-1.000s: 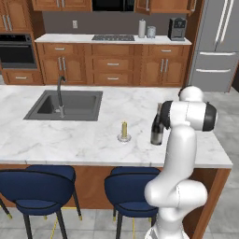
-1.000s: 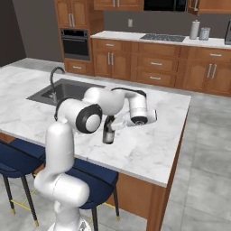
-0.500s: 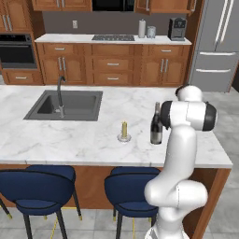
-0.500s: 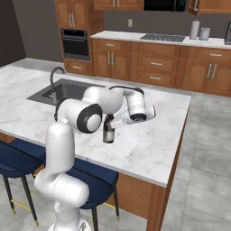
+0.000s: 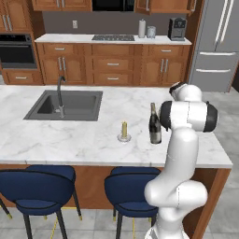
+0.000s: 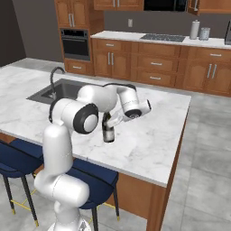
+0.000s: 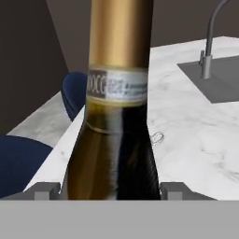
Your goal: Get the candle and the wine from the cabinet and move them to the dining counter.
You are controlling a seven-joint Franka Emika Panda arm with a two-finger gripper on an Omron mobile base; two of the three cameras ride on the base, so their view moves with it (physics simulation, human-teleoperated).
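The gripper [image 7: 110, 191] shows in the hand view with its two dark finger tips standing wide, one at each side of the wine [image 7: 114, 116]; the bottle's shoulder fills the gap between them, so the gripper reads as clamped, not released. Behind the bottle lie the marble tabletop [image 7: 186, 135], a faucet [image 7: 210, 42] at the sink and navy stools [image 7: 77, 93] past the tabletop's near edge.

In the left base view, the wine [image 5: 155, 125] leans slightly to the left at the dining counter [image 5: 70, 135], just beside the candle [image 5: 124, 132], which sits on its dish to the bottle's left. Both are apart from each other and a little back from the front edge above the stools [image 5: 35, 184]. The arm's elbow hangs close on the bottle's right. The sink [image 5: 65, 103] lies well apart to the left, with bare marble between.

In the right base view, the gripper [image 6: 113, 121] sits at the bottle's neck, and the wine [image 6: 108, 131] is below the hand. Broad bare marble stretches to the right toward the tabletop's far corner.

As a judgement, both things are already on the dining counter, so the carrying looks done; what is left is to let go of the wine and draw the hand clear. The open room lies up and toward the arm's side; a sideways pull could tip the bottle toward the candle.
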